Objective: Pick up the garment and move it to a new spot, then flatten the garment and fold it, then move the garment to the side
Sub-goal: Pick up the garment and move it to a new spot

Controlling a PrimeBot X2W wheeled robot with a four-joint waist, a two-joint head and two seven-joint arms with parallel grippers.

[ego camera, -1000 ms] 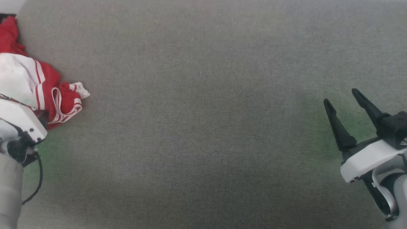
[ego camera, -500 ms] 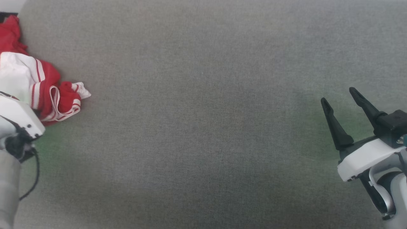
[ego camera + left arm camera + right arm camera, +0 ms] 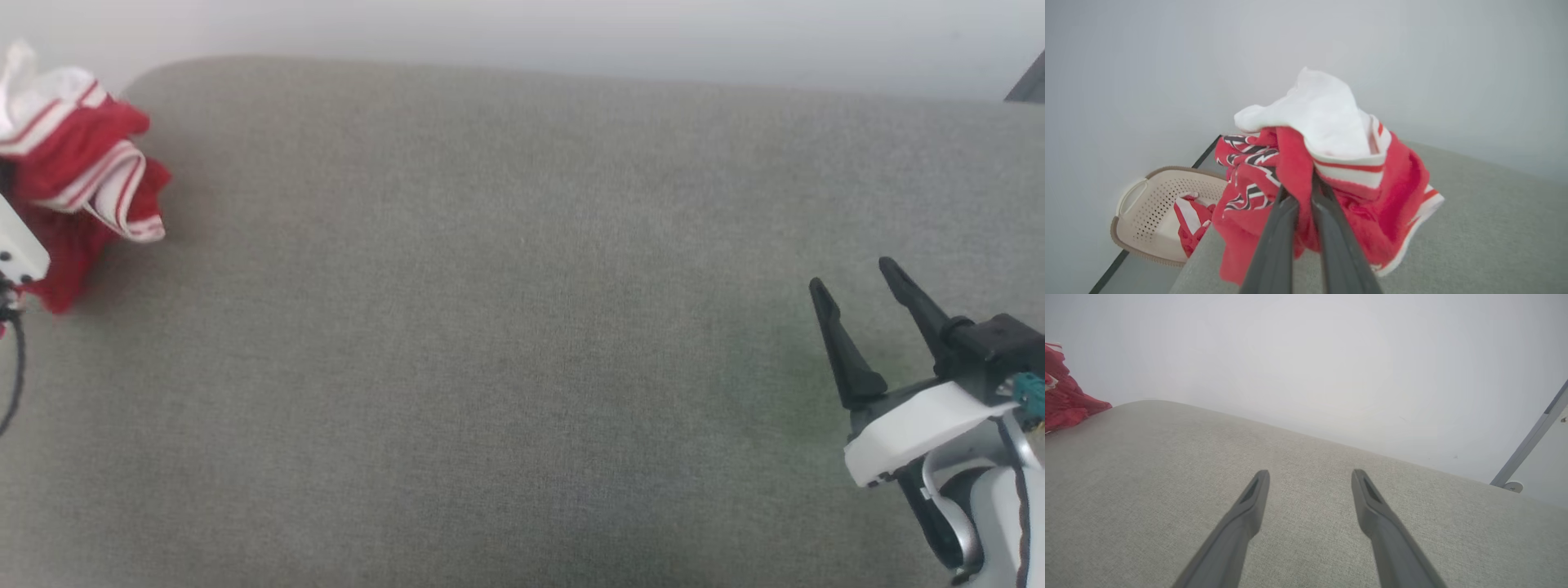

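Plainly the first step is in hand: picking the garment up and carrying it to a new spot. At the far left, beyond the edge of the grey surface (image 3: 522, 343) and lower down, sits a beige perforated basket (image 3: 1147, 204). Just right of it the garment (image 3: 1339, 163) hangs bunched in the air over the surface's left end, pinched between the fingers of the left pincer (image 3: 1304, 190). At the near right the right pincer (image 3: 851, 278) hovers well above the surface, spread and holding nothing. Next, I judge, the left arm should carry the bundle rightward to the middle, lower it and let go, so both pincers can draw it flat.
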